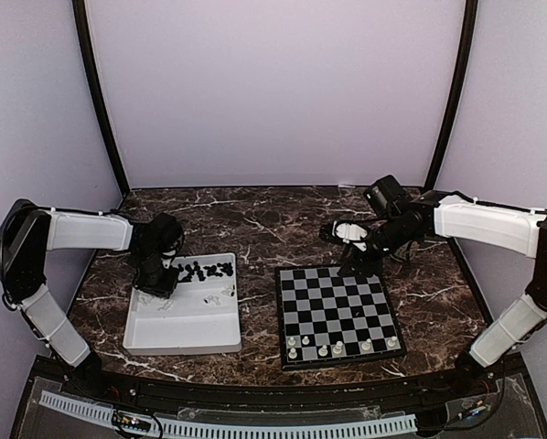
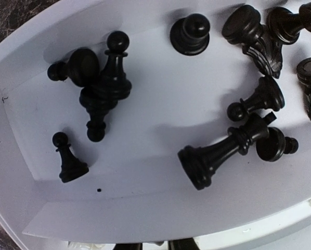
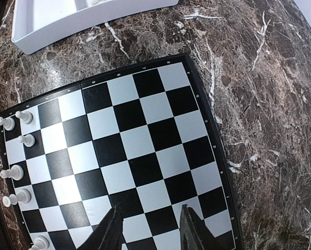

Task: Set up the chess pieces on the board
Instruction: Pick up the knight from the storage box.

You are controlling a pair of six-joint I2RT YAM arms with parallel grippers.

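Count, left wrist view: at least eleven black chess pieces (image 2: pixel 228 151) lie beyond the left gripper's fingers, all inside the white tray (image 2: pixel 145 219). Most lie tipped on their sides. One pawn (image 2: pixel 69 159) lies on its side to the left, and three pieces overlap in a cluster (image 2: pixel 101 86) beyond it. In the top view, a small heap of white pieces (image 1: pixel 220 294) lies in the same tray, to the gripper's right; its number cannot be told.

Only the left finger ends show, at the frame's lower edge, so whether they are spread or pressed together cannot be told.

Count, right wrist view: six white pieces (image 3: pixel 12 173) stand upright along the board's (image 3: pixel 140 135) edge, well to the left of the right gripper (image 3: pixel 151 219). Its fingers (image 3: pixel 111 232) stand apart with nothing between them, above bare squares.

The tray is smooth, rimmed plastic. The board is flat and square, checkered black and white, with a thin black border. The table (image 1: pixel 255 219) is dark brown marble-patterned with white veins.
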